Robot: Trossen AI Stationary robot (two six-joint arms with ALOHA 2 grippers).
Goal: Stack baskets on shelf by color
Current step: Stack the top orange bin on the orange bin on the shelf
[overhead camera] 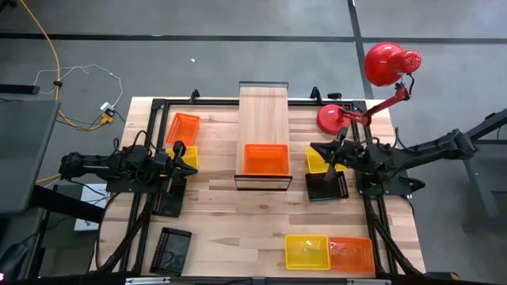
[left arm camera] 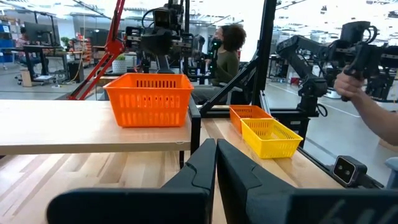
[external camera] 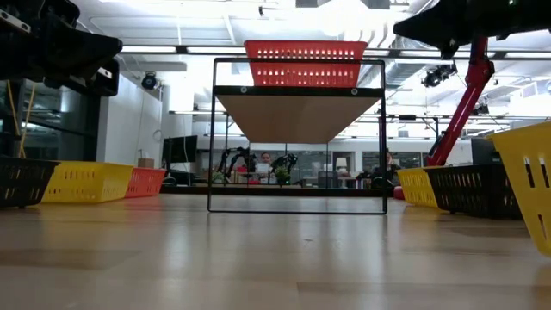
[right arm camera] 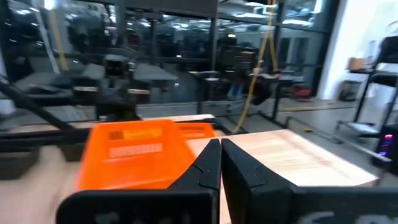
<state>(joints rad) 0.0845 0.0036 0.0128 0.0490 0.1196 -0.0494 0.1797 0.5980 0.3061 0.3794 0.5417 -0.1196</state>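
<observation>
The shelf [overhead camera: 264, 119] stands mid-table, its light plank [external camera: 297, 116] raised on a dark frame. One orange basket [overhead camera: 265, 159] sits on the plank's near end, also seen as the orange basket [left arm camera: 149, 99] and the orange basket [right arm camera: 134, 155]. Left of the shelf lie an orange basket [overhead camera: 182, 127], a yellow basket [overhead camera: 188, 154] and a black basket [overhead camera: 169, 195]. My left gripper [overhead camera: 190, 164], shut and empty [left arm camera: 216, 155], hovers over that yellow one. Right of the shelf lie a yellow basket [overhead camera: 319, 161] and a black basket [overhead camera: 327, 187]. My right gripper [overhead camera: 318, 150], shut and empty [right arm camera: 221, 155], hovers there.
A black basket [overhead camera: 170, 249] lies near the near-left corner. A yellow basket [overhead camera: 307, 252] and an orange basket [overhead camera: 352, 253] lie side by side at the near edge. A red desk lamp [overhead camera: 388, 65] stands at the far right. A person's hand [left arm camera: 351, 84] shows beyond the table.
</observation>
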